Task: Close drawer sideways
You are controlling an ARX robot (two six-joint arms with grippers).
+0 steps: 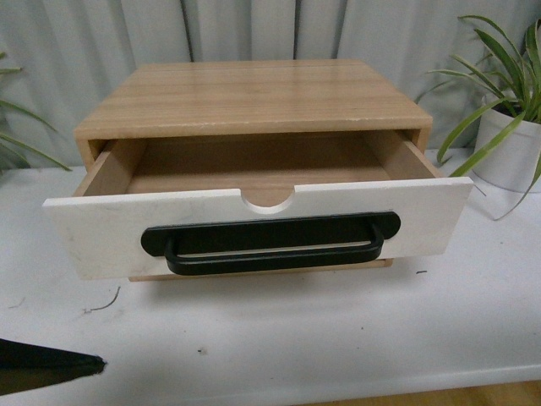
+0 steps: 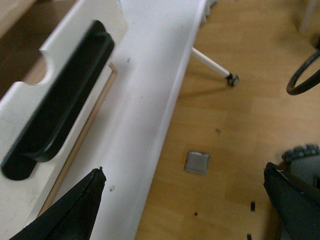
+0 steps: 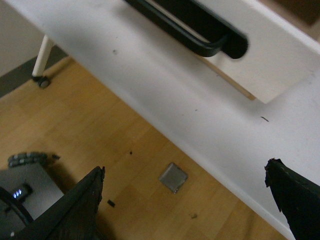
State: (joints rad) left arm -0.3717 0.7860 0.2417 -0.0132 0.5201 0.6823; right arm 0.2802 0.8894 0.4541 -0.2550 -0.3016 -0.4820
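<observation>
Drawer (image 1: 254, 222) stands pulled out, beyond left pincer (image 2: 182, 170) and right pincer (image 3: 185, 166), both spread, apart from it.

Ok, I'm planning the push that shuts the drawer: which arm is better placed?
Probably left. One of its fingers shows over the table before the drawer front's left end; the right arm is out of the front view, its fingers mostly over floor.

Lab-like test room: curtain backdrop (image 1: 254, 30), potted plant (image 1: 507, 127), castor-legged white table (image 1: 296, 338).
</observation>
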